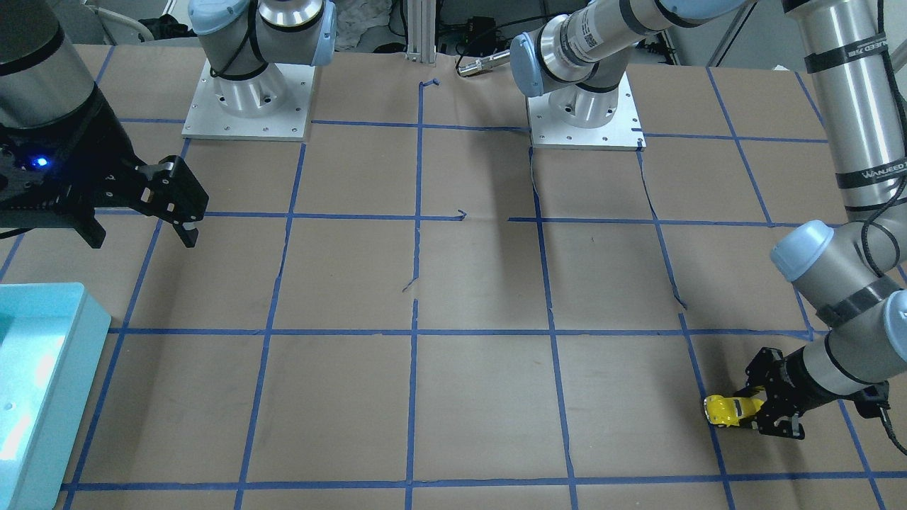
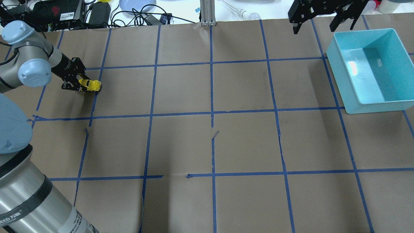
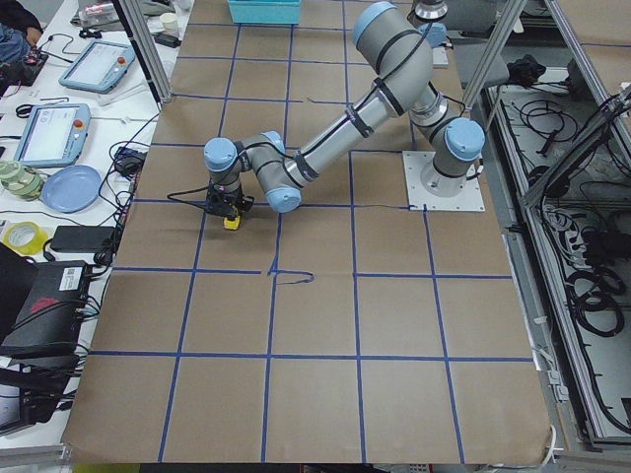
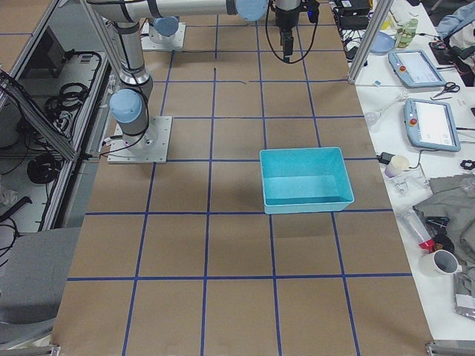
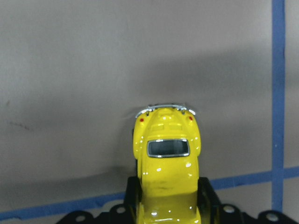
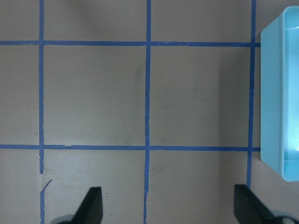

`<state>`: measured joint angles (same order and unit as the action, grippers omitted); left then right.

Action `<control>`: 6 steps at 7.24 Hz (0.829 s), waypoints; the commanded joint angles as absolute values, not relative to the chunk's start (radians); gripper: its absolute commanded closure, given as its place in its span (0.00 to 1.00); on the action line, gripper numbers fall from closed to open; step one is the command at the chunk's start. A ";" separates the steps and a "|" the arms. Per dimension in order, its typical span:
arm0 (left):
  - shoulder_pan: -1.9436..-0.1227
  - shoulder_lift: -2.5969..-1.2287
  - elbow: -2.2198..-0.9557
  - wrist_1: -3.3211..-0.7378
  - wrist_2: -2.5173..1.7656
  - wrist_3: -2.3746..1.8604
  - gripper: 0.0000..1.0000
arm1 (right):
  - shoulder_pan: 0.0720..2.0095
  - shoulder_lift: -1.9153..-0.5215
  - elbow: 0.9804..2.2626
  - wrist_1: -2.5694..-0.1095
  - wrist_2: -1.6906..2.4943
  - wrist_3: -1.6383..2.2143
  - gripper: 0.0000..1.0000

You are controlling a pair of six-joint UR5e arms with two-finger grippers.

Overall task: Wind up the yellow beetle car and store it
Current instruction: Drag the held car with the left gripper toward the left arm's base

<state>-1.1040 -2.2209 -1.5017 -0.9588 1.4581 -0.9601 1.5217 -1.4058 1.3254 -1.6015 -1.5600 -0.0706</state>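
Observation:
The yellow beetle car point(image 2: 91, 84) is held between the fingers of my left gripper point(image 2: 84, 84), low on the table at the far left; it also shows in the front view point(image 1: 726, 410) with the left gripper point(image 1: 752, 411) shut on it. In the left wrist view the car's tail points away from the camera, its front half between the fingers point(image 5: 209, 198), wheels at the paper. My right gripper point(image 2: 323, 24) is open and empty, high above the table beside the teal bin point(image 2: 368, 97); it shows in the front view point(image 1: 145, 230), and its fingertips point(image 6: 91, 205) show in the right wrist view.
The teal bin's rim point(image 1: 64, 368) is at the table's right side, seen from behind the robot; it also shows in the right side view point(image 4: 306, 204). Blue tape lines point(image 2: 212, 113) grid the brown paper table. Cables and gear lie past the far edge point(image 2: 97, 13).

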 commanded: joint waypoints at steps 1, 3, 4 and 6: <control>-1.046 -2.224 -1.502 -0.959 1.457 -0.888 1.00 | 1.522 -1.407 1.325 -1.601 -1.560 -0.071 0.00; -1.004 -2.224 -1.497 -0.959 1.459 -0.821 1.00 | 1.522 -1.407 1.325 -1.601 -1.559 -0.071 0.00; -0.977 -2.227 -1.496 -0.959 1.457 -0.786 1.00 | 1.522 -1.407 1.325 -1.601 -1.560 -0.071 0.00; -0.974 -2.207 -1.496 -0.950 1.456 -0.787 0.14 | 1.522 -1.405 1.325 -1.601 -1.560 -0.071 0.00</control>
<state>-0.9790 -2.2185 -1.4965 -0.9566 1.4573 -0.7978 1.5217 -1.4065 1.3253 -1.6015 -1.5593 -0.0706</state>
